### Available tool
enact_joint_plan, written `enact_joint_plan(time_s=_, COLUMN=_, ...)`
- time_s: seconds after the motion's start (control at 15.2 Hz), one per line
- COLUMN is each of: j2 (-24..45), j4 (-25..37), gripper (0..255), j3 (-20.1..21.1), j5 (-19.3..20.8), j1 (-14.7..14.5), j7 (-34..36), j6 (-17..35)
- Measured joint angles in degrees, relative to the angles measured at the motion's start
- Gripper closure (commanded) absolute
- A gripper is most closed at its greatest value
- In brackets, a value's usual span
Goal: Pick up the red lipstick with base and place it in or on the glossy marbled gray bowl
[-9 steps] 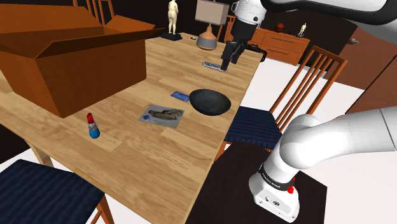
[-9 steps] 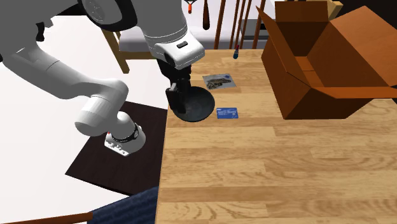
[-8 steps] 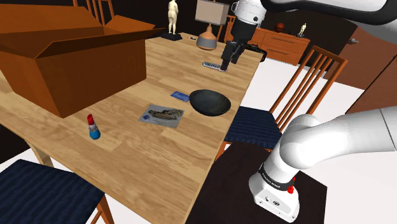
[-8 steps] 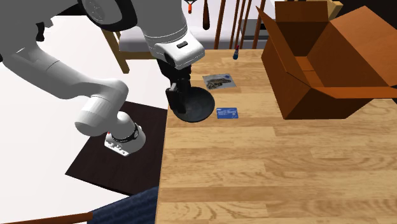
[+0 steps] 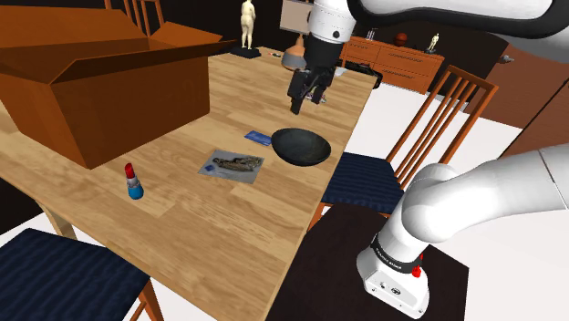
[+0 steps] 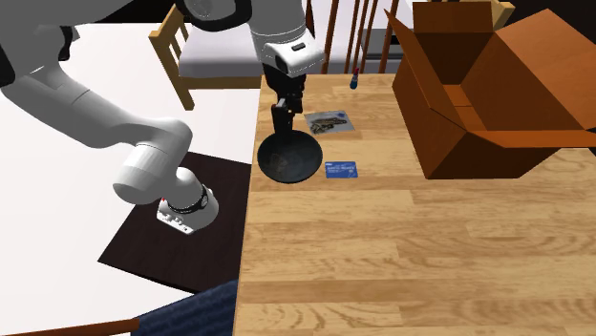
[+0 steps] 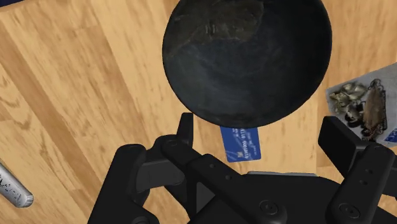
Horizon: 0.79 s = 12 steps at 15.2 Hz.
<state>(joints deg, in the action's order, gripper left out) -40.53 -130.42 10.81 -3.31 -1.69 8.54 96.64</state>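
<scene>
The red lipstick on its blue base (image 5: 133, 181) stands upright on the wooden table (image 5: 191, 228), near the front edge at the shoulder view's left, and shows small at the table's far edge (image 6: 354, 78) in the second exterior view. The dark marbled bowl (image 5: 301, 146) sits near the table's right edge. My gripper (image 5: 297, 104) hangs open above the table just beyond the bowl, far from the lipstick. In the wrist view the bowl (image 7: 247, 60) lies ahead of the open gripper (image 7: 262, 137), with nothing between its fingers.
A big open brown box (image 5: 91, 82) fills the table's left. A blue card (image 7: 242, 144) and a photo card (image 5: 232, 165) lie by the bowl. A silver tube (image 7: 13, 188) lies nearby. Chairs (image 5: 429, 119) stand along the table's right; a statuette (image 5: 247, 27) stands at the far end.
The arm has swung toward the shoulder view's left and lower, nearer the bowl. In the second exterior view the gripper has moved up, off the bowl's left side. The fingers stay open.
</scene>
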Motion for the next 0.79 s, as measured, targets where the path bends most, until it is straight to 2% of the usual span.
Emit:
enact_joint_plan(time_s=0.53, j2=9.3, j4=5.8, gripper=0, j3=10.8, j5=-4.0, j1=-0.3, j7=15.5, j6=2.5)
enact_joint_plan(time_s=0.79, j2=16.1, j4=10.8, gripper=0, j3=16.5, j5=-4.1, j1=0.1, j7=23.8, j6=3.7)
